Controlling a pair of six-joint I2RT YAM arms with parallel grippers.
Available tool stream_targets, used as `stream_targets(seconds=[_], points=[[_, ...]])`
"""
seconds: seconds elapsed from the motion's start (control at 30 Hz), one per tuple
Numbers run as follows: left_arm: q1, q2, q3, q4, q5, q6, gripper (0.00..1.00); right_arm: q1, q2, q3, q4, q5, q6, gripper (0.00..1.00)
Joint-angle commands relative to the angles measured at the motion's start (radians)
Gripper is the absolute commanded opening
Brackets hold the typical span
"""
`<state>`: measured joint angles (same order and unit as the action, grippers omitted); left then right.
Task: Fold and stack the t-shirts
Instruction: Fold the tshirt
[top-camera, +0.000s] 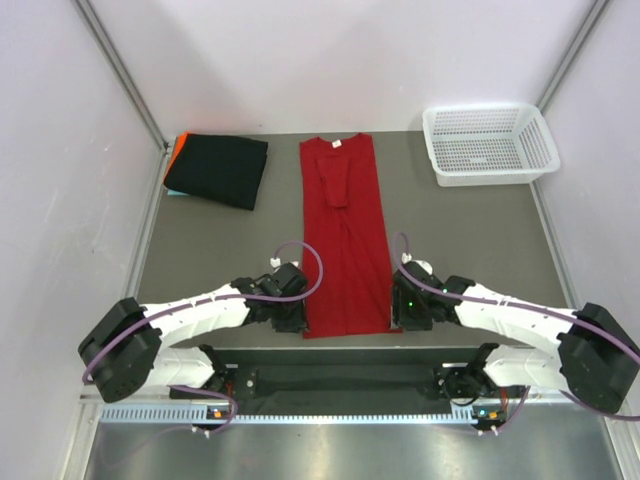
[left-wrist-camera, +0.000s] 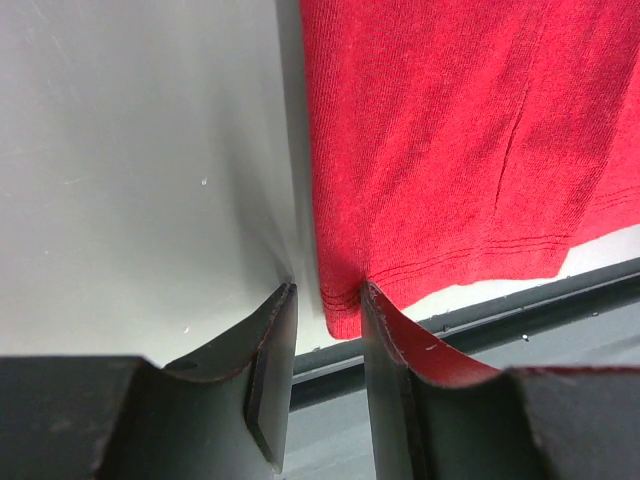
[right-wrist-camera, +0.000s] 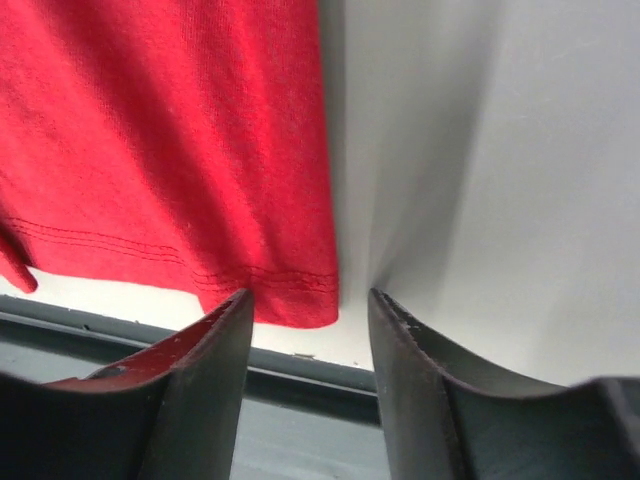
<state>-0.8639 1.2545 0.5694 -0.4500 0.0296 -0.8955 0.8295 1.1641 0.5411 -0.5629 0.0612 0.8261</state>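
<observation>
Progress approx halfway, judging by layout: black t-shirt (top-camera: 218, 168) is folded and sits on top of a pile at far-left of table (top-camera: 220, 250), w/ an orange edge (top-camera: 178, 148) and a light-blue edge (top-camera: 172, 190) peeking out under it, so those look done. Red t-shirt (top-camera: 345, 240) lies mid-table as a long narrow strip, collar far, hem near the arms; sides and sleeves are folded in, but it's not yet folded crosswise nor stacked. L gripper (left-wrist-camera: 325, 300) is down at the near-left hem corner, jaws apart w/ the corner sitting btwn them, not clamped as far as wrist view shows. R gripper (right-wrist-camera: 305, 300) mirrors it at the near-right hem corner, jaws apart, cloth edge just ahead of the gap, nothing held. Left to do, prob: pinch both corners, carry hem up toward collar, maybe fold again, then move onto the black one. White basket (top-camera: 490, 175) at far right is well apart from it all.
</observation>
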Motion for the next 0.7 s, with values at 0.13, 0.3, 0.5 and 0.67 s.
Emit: stream_targets(seconds=[0.13,0.3,0.5,0.67], points=[[-0.004,-0.041,0.020,-0.038,-0.010,-0.003,0.37,0.016,-0.052,-0.053,0.035,0.035,0.024,0.31],[-0.003,-0.107,0.044,-0.087,-0.022,-0.002,0.42,0.016,-0.086,-0.072,0.027,0.049,0.041,0.02],[-0.001,-0.122,-0.008,-0.032,-0.036,-0.035,0.46,0.016,-0.125,-0.092,0.035,0.046,0.048,0.00],[-0.003,-0.086,-0.042,0.008,0.012,-0.057,0.44,0.016,-0.164,-0.108,0.046,0.031,0.045,0.00]])
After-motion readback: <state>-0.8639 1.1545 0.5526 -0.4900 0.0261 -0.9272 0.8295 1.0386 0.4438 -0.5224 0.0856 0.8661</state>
